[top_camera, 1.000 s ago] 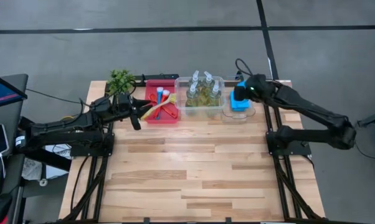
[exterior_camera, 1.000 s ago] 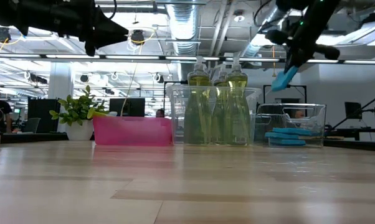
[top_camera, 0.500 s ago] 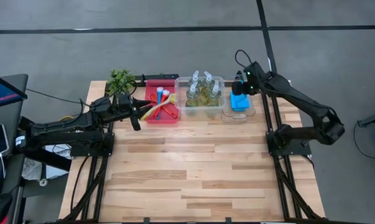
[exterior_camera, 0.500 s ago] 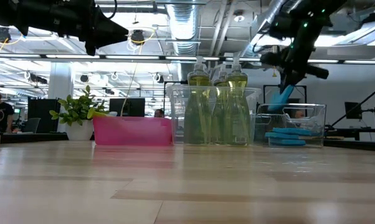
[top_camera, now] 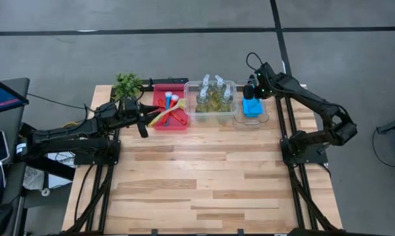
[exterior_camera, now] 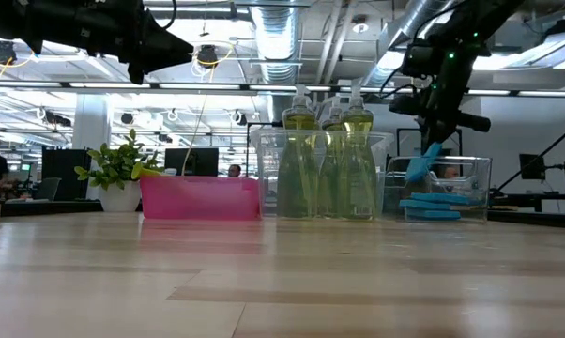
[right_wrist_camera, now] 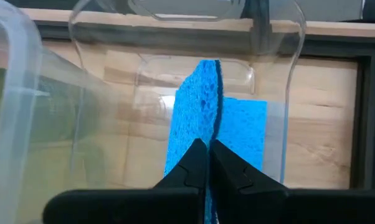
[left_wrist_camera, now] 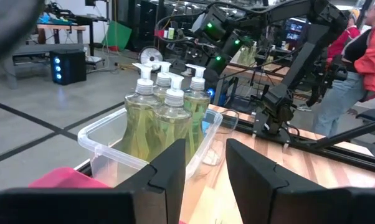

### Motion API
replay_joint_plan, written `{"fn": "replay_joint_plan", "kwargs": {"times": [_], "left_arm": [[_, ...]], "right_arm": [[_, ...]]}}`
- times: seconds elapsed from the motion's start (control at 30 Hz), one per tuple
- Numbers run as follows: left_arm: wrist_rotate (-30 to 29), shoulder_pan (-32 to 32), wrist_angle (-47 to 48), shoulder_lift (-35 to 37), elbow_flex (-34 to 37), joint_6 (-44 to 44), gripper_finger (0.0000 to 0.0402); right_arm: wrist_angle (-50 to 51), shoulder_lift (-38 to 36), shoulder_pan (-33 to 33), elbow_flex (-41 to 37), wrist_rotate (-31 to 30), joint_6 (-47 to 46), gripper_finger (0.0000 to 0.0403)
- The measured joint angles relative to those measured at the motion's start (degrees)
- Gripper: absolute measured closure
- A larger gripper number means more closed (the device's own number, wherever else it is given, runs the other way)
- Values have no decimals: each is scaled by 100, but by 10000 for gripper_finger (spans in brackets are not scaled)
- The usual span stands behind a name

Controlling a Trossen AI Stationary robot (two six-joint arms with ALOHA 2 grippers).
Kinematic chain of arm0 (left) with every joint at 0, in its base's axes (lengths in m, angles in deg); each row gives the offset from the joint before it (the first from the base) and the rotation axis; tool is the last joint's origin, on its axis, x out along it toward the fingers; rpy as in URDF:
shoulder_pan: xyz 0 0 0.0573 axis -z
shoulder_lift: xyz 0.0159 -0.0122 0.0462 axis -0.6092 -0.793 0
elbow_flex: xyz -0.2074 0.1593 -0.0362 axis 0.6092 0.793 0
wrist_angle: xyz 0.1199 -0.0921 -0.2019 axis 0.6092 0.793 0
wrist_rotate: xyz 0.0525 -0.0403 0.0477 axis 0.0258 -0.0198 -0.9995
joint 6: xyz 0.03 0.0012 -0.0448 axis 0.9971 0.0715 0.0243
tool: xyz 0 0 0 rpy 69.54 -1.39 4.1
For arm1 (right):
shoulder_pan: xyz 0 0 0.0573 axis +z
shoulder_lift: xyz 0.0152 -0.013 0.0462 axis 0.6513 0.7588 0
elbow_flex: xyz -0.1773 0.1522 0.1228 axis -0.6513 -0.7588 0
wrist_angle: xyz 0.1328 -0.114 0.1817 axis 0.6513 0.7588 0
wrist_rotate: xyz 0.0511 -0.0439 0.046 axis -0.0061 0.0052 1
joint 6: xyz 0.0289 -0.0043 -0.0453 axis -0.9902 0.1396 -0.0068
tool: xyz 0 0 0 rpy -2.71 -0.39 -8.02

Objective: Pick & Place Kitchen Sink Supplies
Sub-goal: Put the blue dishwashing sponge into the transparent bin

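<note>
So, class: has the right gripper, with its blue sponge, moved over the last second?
Yes. In the low view the right gripper has carried the blue sponge down toward the clear sponge bin.

Four bottles (left_wrist_camera: 166,118), three brushes (top_camera: 169,108), two clear bins (top_camera: 191,87), one red tray (top_camera: 159,124), one plant (top_camera: 127,84).

Robotics lab — exposed ceiling ducts (exterior_camera: 282,38), monitors (exterior_camera: 190,161), other arm rigs (left_wrist_camera: 299,68) behind
</note>
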Motion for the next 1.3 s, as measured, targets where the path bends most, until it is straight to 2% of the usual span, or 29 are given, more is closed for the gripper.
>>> {"fn": "replay_joint_plan", "kwargs": {"times": [1.3], "left_arm": [[-79,0,119,-2,0,0,285]], "right_arm": [[110,101,7,0,-70,-160,370]]}}
